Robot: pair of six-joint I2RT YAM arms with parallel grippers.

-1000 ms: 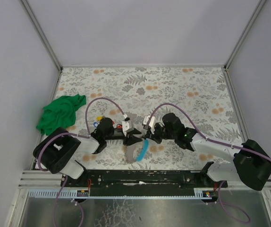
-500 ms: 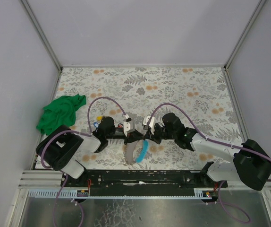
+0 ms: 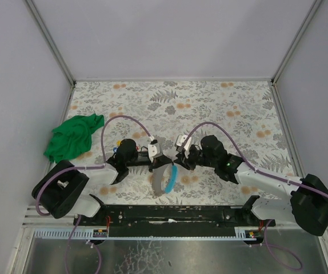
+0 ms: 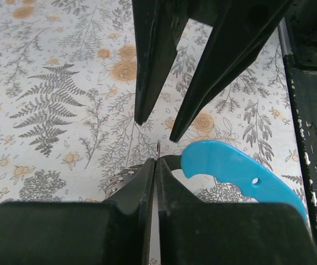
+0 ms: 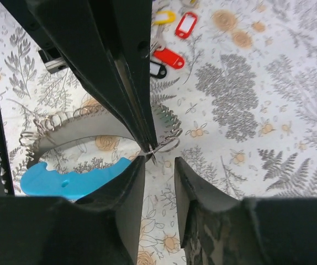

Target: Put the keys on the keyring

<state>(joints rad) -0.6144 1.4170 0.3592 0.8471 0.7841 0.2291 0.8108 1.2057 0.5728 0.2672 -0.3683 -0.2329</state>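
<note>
Blue-grey keyring (image 3: 170,180), long axis roughly near-to-far

- My table (image 3: 221,108): a flat top with a grey fern and orange flower print.
- A cloth (image 3: 72,137): green, crumpled at the left edge.
- The keys (image 5: 168,57): a small cluster by my left arm, showing 2 red tags, 1 yellow and 1 black.
- The keyring (image 3: 165,180): a grey loop with a blue arc, near the keys, toward the front edge.

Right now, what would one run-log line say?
left gripper: shut on keyring | right gripper: open, facing it | keys: lying apart from keyring
</note>
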